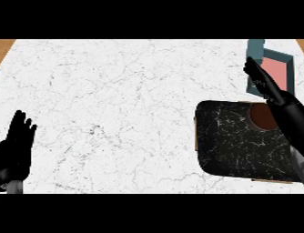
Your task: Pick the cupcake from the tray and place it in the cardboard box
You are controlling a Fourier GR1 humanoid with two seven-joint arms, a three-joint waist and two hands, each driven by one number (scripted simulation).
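1. The desk (128,113), a white marbled top, was seen filling most of the frame, with wooden strips at the upper corners.
2. The tray (239,145), dark and speckled with rounded corners, was placed at the lower right of the frame.
3. The cardboard box (276,68), shown with teal walls and a pink floor, was found at the upper right, just beyond the tray's far edge.
4. The right robot hand (276,98) was stretched from the lower right across the tray toward the box, its fingers held straight and nothing seen gripped in it.
5. The left robot hand (13,145) was seen resting at the lower left, fingers up and spread wide, with nothing held.
6. The cupcake (262,117), a brown round shape, was seen on the tray's upper right part, partly hidden by the right forearm.
7. The cupcake was judged light, soft and easily crushed; it would best be taken by its lower sides, round the base, with the top left untouched.
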